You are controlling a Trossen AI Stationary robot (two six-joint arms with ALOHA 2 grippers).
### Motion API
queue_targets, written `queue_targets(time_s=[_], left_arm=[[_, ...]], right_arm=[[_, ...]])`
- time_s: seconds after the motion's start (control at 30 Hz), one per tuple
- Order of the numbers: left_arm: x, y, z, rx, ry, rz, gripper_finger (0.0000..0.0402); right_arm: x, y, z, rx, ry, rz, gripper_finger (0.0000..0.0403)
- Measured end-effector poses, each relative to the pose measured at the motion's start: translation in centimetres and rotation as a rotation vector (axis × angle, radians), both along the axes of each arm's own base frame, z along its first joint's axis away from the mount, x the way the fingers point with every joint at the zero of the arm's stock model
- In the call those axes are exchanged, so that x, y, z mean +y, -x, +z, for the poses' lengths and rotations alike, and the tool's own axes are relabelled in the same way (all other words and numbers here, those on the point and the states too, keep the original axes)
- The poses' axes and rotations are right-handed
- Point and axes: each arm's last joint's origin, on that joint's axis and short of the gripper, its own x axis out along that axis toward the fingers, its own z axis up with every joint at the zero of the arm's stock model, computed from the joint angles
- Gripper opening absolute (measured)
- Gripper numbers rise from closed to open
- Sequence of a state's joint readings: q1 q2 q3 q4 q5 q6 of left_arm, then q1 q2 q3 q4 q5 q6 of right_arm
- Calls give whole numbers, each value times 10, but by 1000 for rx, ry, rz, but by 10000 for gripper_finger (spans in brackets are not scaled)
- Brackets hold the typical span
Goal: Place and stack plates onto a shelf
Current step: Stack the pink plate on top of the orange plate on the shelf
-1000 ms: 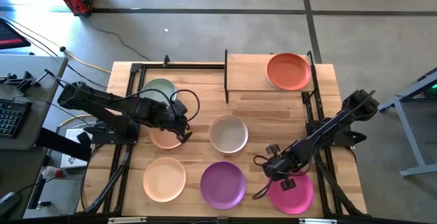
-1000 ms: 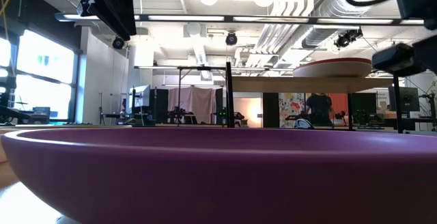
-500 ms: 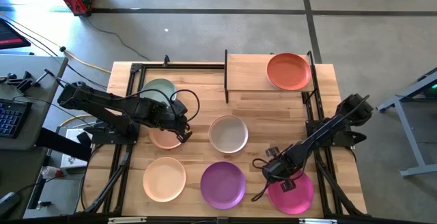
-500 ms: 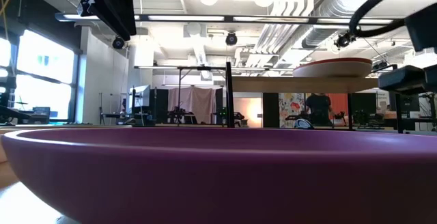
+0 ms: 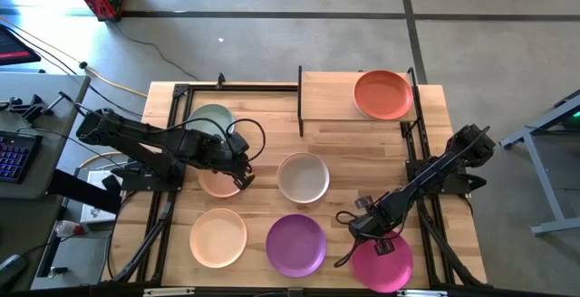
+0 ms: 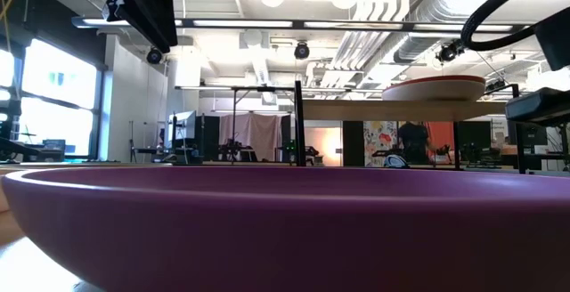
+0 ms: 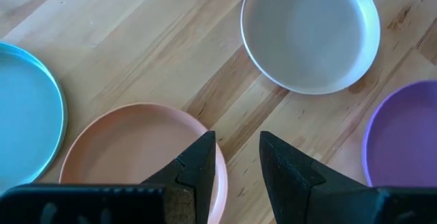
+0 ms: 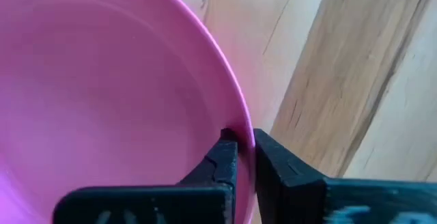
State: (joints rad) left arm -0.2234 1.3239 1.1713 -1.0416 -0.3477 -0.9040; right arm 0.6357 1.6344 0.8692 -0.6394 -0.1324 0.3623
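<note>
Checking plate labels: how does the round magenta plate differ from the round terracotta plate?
The round magenta plate lies low on the wooden tabletop at the near right corner; the round terracotta plate sits on the raised light-wood shelf. The right gripper is shut on the magenta rim; nothing touches the terracotta one. Both are shallow, similar in size.

matte magenta plate (image 8: 102,94) — wood-grain tabletop (image 7: 171,53)

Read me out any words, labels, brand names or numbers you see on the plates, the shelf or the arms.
None can be read: the magenta plate, the terracotta plate and the shelf are blank.
The keyboard has keys too small to read.
</note>
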Motion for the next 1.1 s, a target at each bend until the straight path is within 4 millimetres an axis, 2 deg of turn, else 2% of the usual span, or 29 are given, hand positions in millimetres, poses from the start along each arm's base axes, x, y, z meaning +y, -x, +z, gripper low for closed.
queue_targets(time_s=[0.27,0.53,0.77,1.1], left_arm=[[0,0,0,7,-11,-23,104],[0,0,0,18,-30,-62,104],[0,0,0,19,-37,-67,104],[1,0,0,58,-124,-201,104]], right_arm=[[-4,3,11,6,-11,-141,2],[-18,11,40,-42,-29,-352,1],[-40,22,67,-88,-34,-575,1],[-79,29,104,-274,-120,-954,0]])
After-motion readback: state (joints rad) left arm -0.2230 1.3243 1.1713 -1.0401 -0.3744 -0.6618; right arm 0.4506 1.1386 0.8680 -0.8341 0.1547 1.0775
